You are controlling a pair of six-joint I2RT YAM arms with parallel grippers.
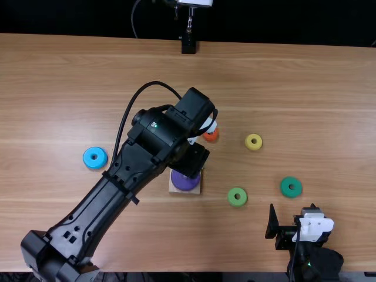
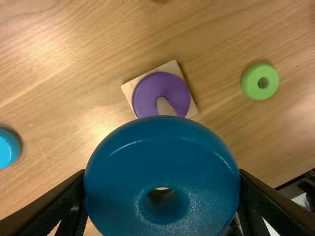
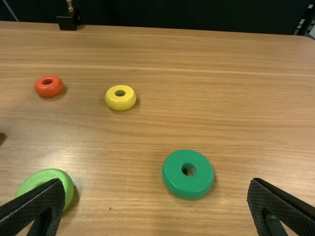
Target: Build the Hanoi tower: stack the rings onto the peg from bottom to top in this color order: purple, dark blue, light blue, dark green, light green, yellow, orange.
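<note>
Think of a clock lying on the light brown wooden table [image 1: 329, 117], with the little stand in its middle and 12 at the far side. Nearest, between 3 and 4 o'clock, is the right black metal-and-plastic gripper [image 1: 292, 208] — its jaws are wide apart and let go, with nothing in them. A bit farther, also between 3 and 4 but closer in, lies the shiny light green round ring [image 1: 237, 197]. The shiny dark green round ring [image 1: 291, 187] is at 3. In the middle, the fat purple round ring [image 2: 147, 96] sits low around the pale wooden peg [image 2: 165, 105] on its square wooden base [image 2: 129, 91]. The left black gripper [image 1: 192, 160] comes over from 8 and is up above the table by the peg — its jaws squeeze the shiny dark blue round ring [image 2: 162, 142]. Farther off, the shiny light blue round ring [image 1: 94, 158] lies between 9 and 10. The small shiny yellow ring [image 1: 253, 141] is at 2, and the small shiny orange ring [image 1: 211, 136] is at 1.
</note>
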